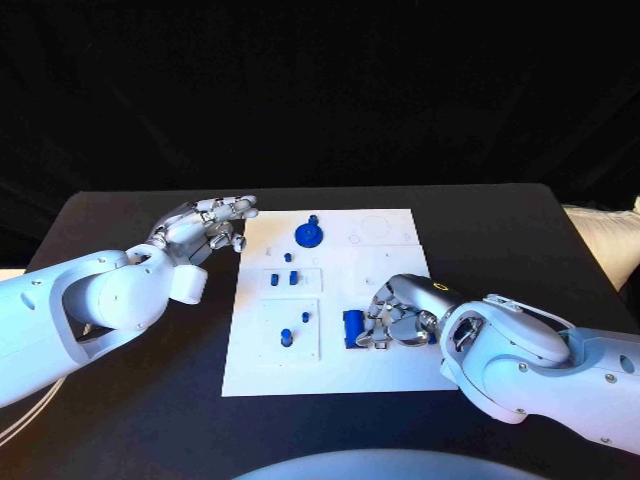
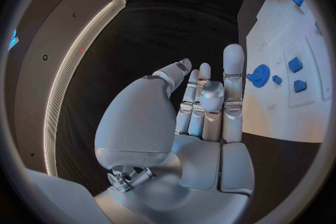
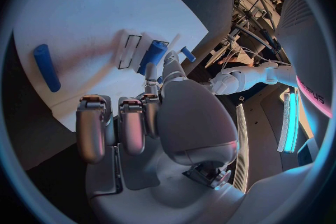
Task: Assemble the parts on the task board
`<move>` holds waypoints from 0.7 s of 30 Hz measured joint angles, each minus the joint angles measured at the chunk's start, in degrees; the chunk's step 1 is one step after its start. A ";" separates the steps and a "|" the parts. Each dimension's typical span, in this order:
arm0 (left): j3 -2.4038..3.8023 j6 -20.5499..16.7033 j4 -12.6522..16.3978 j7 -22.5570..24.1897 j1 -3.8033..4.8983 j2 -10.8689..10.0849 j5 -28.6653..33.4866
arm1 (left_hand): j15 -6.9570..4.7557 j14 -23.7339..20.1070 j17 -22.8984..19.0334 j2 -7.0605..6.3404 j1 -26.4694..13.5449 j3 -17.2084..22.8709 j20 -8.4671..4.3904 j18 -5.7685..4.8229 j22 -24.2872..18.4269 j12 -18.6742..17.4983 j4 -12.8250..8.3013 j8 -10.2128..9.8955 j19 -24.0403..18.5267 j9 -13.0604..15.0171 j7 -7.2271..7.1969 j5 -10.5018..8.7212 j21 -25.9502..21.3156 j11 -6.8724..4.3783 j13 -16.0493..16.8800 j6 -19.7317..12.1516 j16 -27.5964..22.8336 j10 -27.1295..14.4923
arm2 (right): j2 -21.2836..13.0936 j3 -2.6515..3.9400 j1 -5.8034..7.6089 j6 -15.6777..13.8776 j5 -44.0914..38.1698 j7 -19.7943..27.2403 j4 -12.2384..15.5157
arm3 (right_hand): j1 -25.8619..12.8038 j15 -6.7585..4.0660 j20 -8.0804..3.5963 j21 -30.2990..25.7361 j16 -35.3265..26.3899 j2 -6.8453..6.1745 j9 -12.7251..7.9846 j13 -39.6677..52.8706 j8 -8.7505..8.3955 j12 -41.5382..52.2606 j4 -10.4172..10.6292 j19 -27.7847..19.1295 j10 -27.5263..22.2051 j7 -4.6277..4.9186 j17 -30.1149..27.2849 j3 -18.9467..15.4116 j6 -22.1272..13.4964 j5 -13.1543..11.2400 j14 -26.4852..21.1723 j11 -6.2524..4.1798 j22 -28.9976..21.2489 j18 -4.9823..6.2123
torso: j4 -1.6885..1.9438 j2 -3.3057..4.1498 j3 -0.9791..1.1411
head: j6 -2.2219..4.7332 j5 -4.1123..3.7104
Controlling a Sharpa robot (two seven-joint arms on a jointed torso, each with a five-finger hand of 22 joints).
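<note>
The white task board (image 1: pixel 385 370) lies in the middle of the black table. On it sit a blue gear (image 1: pixel 309 235) near the far edge and small blue parts (image 1: pixel 284 277) further in. My left hand (image 1: pixel 212 228) hovers by the board's far left corner, fingers apart and holding nothing; the left wrist view shows the gear (image 2: pixel 260 74) beyond its fingers (image 2: pixel 233 67). My right hand (image 1: pixel 400 315) hovers over the board with curled fingers. It holds nothing, and a blue block (image 1: pixel 355 328) lies on the board beyond its fingertips.
A blue cylinder (image 3: pixel 47 67) lies loose on the board near my right hand, and a small blue peg (image 3: pixel 187 54) stands beyond the block. A white sack (image 1: pixel 616 240) sits off the table's right edge. Bare black table (image 1: pixel 133 215) surrounds the board.
</note>
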 measured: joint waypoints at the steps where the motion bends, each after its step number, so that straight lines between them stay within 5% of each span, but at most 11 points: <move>1: 0.00 0.01 0.00 -0.01 0.00 0.00 0.00 | 0.00 0.00 0.00 0.00 0.00 0.00 0.00 0.00 0.00 0.00 0.00 0.00 0.00 0.00 0.00 0.00 0.00 0.00 0.00 0.00 0.00 0.00 | 0.10 0.00 0.00 0.11 -0.06 0.00 -0.15 | 0.01 0.00 -0.08 0.00 0.00 0.01 0.07 0.00 0.00 0.02 -0.19 0.08 0.00 0.00 0.00 0.19 0.00 0.00 0.00 0.00 0.00 0.00 | 0.02 -0.01 -0.01 | 0.00 -0.02; 21: -0.01 0.14 -0.01 -0.30 -0.02 0.03 -0.01 | 0.00 0.00 -0.06 0.00 0.00 0.00 0.00 0.00 -0.04 0.00 0.00 0.00 0.00 0.00 0.00 0.00 0.00 -0.21 0.00 0.00 0.00 -0.21 | 2.01 0.04 0.03 0.85 -2.60 -0.86 -1.87 | 1.29 0.02 -0.07 0.00 0.00 0.87 0.19 0.06 0.00 0.28 -1.18 0.08 0.00 0.00 -0.01 1.18 0.00 -0.46 0.00 0.00 -0.01 0.00 | 0.04 0.00 -0.02 | 0.01 -0.09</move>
